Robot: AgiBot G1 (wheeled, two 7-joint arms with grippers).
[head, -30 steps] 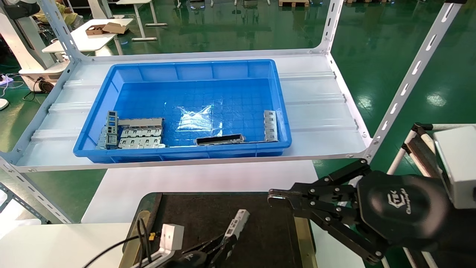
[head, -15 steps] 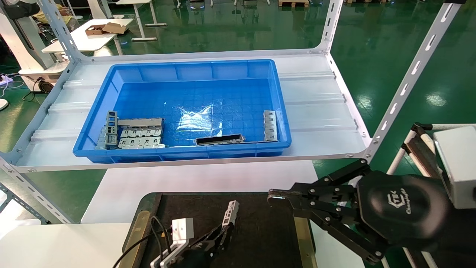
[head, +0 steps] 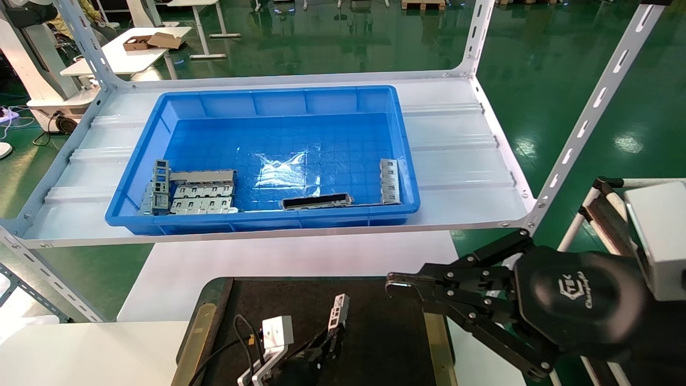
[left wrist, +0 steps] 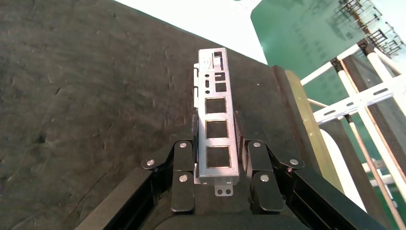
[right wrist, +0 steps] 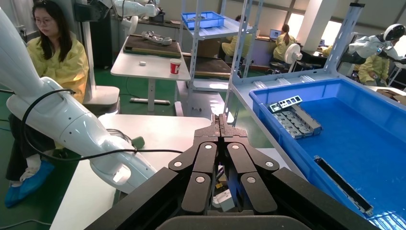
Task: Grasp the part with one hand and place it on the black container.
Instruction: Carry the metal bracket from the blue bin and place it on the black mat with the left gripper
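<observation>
The part (head: 338, 312), a slim silver strip with rectangular cut-outs, is held by one end in my left gripper (head: 326, 343). In the left wrist view the fingers (left wrist: 184, 158) press on both long edges of the part (left wrist: 218, 120), and its free end points away over the black container (left wrist: 86, 96). The black container (head: 375, 332) lies on the near white table. Whether the part's far end touches the container cannot be told. My right gripper (head: 395, 284) hangs shut and empty over the container's right rim; its fingertips meet in the right wrist view (right wrist: 220, 120).
A blue bin (head: 268, 92) stands on the white shelf behind, holding slotted grey plates (head: 201, 195), a dark bar (head: 316, 201) and another strip (head: 389, 180). White shelf posts (head: 589, 112) rise at the right. Olive rims (head: 435, 332) edge the container.
My left gripper has come down towards the container with the part still in it, and the part now stands at a steeper angle. The right arm has not moved.
</observation>
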